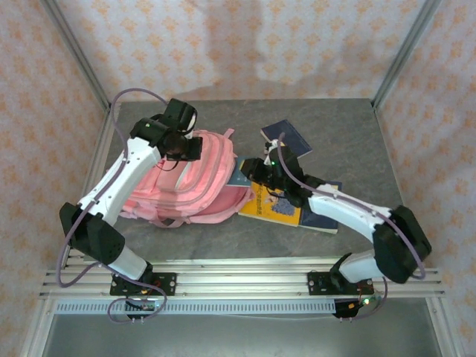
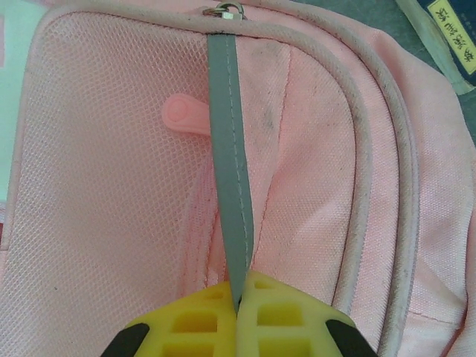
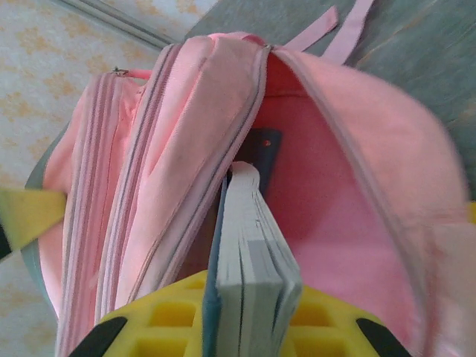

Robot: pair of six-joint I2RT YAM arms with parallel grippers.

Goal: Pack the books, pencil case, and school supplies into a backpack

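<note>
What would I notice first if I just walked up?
The big pink backpack lies left of middle on the table, its mouth gaping. The right pincer holds a book at that opening, while the left pincer pinches a grey strap on the backpack's front.

Grey tabletop. Lying on it: pink backpack left of centre, yellow book just beside it, 1 navy book farther back.
</note>
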